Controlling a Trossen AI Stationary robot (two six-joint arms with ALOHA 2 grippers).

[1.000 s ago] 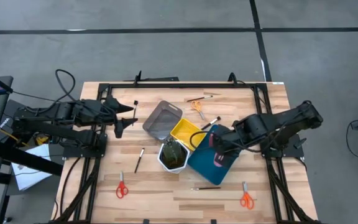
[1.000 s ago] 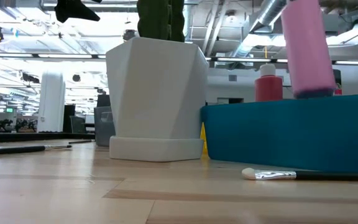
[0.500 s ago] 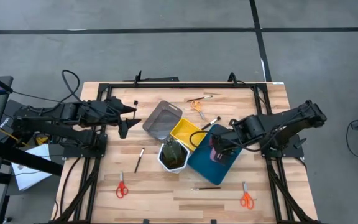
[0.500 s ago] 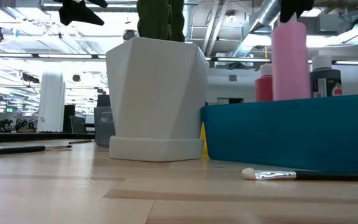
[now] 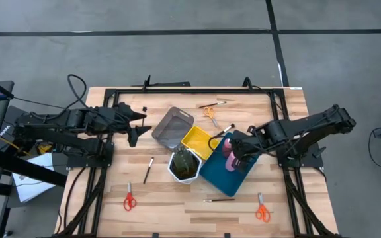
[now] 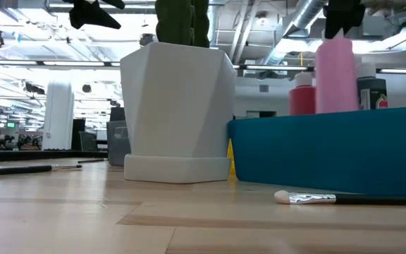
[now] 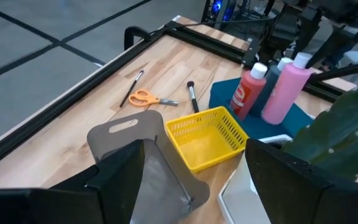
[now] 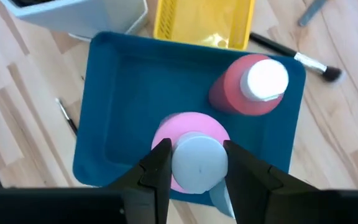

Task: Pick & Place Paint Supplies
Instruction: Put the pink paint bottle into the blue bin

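Since a second ago I have brought the pink bottle [image 8: 190, 146] down from well above the blue tray [image 8: 123, 93] to stand upright inside it; in the low view it hung high and tilted then, and now its base is behind the tray's near wall. My right hand [image 8: 196, 163] still pinches the bottle's pale cap between its two fingers, directly over the tray. I judge the placing itself done and the release not yet made, so this bottle counts as delivered only once I let go.

Beside it in the tray, on the side toward the yellow basket [image 7: 205, 135], stands the red bottle [image 8: 250, 87] with its white cap. The low view also shows a small dark, white-capped bottle [image 6: 371, 88] in the tray, on the pink bottle's far side from the red one. Just outside the tray lie a brush [image 8: 303, 62] near the red bottle's corner and another brush [image 6: 330, 199] along the front wall.

My left hand [image 5: 135, 125] waits spread and empty, well apart from the tray beyond the grey tray [image 5: 172, 127].

What I cannot make out: the tray wall hides the bottles' bases, so I cannot tell whether the pink one rests flat. The white pot [image 6: 178, 113] blocks the yellow basket in the low view.
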